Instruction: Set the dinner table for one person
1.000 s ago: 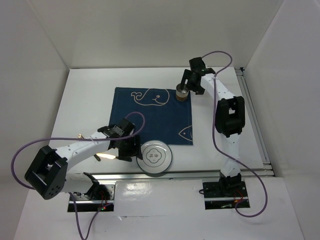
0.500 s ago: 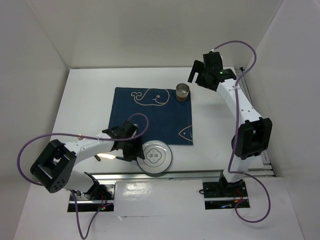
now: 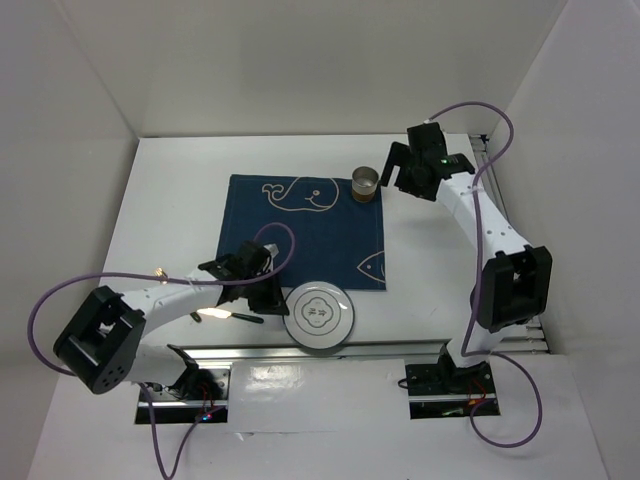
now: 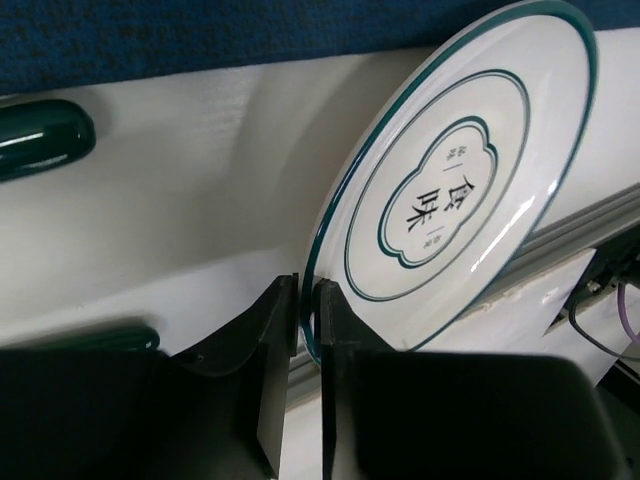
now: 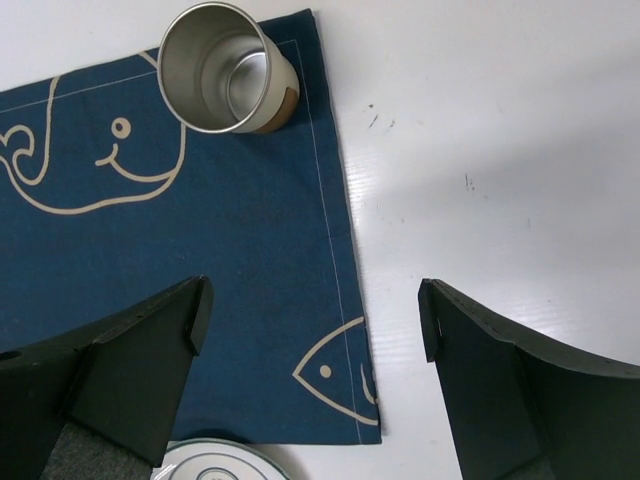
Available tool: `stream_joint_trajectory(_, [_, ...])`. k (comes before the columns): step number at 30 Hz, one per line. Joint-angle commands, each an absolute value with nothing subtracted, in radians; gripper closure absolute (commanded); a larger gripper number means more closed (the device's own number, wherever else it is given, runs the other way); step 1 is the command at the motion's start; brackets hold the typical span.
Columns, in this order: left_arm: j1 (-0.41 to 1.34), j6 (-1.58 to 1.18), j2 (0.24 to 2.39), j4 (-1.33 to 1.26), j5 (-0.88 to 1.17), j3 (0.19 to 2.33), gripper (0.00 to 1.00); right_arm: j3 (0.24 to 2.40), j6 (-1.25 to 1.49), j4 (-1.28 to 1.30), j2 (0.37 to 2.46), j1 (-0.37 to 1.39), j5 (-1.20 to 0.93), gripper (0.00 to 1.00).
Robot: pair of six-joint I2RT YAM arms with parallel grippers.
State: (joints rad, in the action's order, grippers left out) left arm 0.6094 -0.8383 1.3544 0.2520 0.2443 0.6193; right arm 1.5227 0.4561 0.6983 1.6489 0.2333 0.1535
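Now, left gripper (image 4: 305,292): closed on the plate (image 4: 450,200), both fingers pinching the rim at its 9 o'clock side in the top view.
Plate: white with green rings, on the dinner table (image 3: 170,200) just at 6 o'clock of the mat (image 3: 310,240), its near edge reaching the silver rail (image 3: 400,347).
Handle (image 4: 40,140): dark green, lying on the white surface beside the left gripper.
Right gripper (image 5: 312,300): wide open and holding nothing, hanging above the mat's 3 o'clock edge.
Cup (image 5: 220,65): metal, upright, on the mat's 1 o'clock corner, apart from the right fingers.
Dinner table: white, under everything; both arm bases at its 6 o'clock edge.
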Motion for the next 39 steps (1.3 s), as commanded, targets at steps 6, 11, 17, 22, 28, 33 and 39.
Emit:
stream_joint_trajectory(6, [0.598, -0.738, 1.223, 0.449, 0.284, 0.81, 1.0, 1.503, 0.471, 0.701, 1.546, 0.235, 0.183, 0.03])
stream_joint_trajectory(11, [0.563, -0.667, 1.21, 0.495, 0.368, 0.929, 1.0, 1.494, 0.471, 0.71, 1.526, 0.235, 0.192, 0.03])
stream_joint_trajectory(17, [0.479, -0.623, 1.21, 0.548, 0.391, 1.046, 1.0, 1.494, 0.471, 0.729, 1.506, 0.225, 0.201, 0.03])
stream_joint_trajectory(22, [0.347, -0.614, 1.325, 0.589, 0.374, 1.19, 1.0, 1.485, 0.471, 0.729, 1.474, 0.225, 0.201, 0.03])
stream_joint_trajectory(28, [0.233, -0.684, 1.505, 0.407, 0.448, 1.212, 1.0, 1.454, 0.471, 0.741, 1.442, 0.216, 0.201, 0.03])
stream_joint_trajectory(33, [0.21, -0.741, 1.656, 0.302, 0.474, 1.238, 1.0, 1.42, 0.471, 0.75, 1.422, 0.207, 0.21, 0.03])
stream_joint_trajectory(39, [0.184, -0.802, 1.793, 0.179, 0.491, 1.238, 1.0, 1.384, 0.471, 0.75, 1.404, 0.207, 0.18, 0.03])
